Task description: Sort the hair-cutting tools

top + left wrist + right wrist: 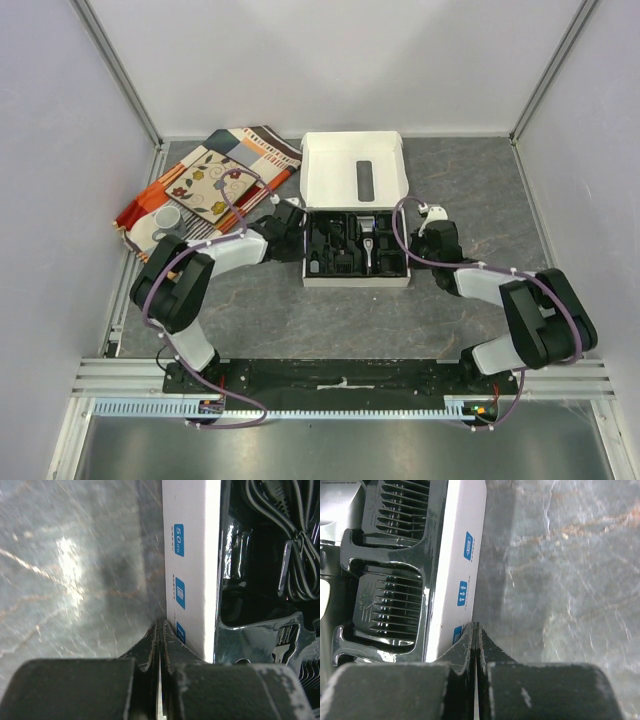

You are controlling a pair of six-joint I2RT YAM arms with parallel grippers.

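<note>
Hair-cutting tools (355, 250): kit seated in the recesses of a glossy black moulded plastic tray (432, 555). The tray is bedded in an open white cardboard box (195, 580) at mid-counter, its lid folded back.

Contents, as visible:
- One slim black-and-silver electric clipper (369, 243), lying lengthwise in a central recess.
- Two squarish black ribbed plastic comb attachments (390, 602), toothed, each snug in its own pocket on the tray's right side.
- One thin black rubbery cord (296, 540), bundled in loops in a left-side well.
- Smaller pieces: too small to tell apart from above.

Left end effector (160, 630): matte black fingers pressed together, holding nothing. The tips sit at the foot of the box's left wall, touching or just short of it; cannot tell which.

Right end effector (476, 632): likewise closed and empty, tips against or just beside the right wall.

Judgement: the two flank the box, likely to steady or square it. The pockets hold each piece by shape, so sorting looks largely complete.

Support: grey veined stone-look counter (350, 320), faintly glossy.

Also present: patterned fabric cloth (215, 180) and small white cup (166, 217), far left, the cloth reaching almost to the box's lid.
</note>
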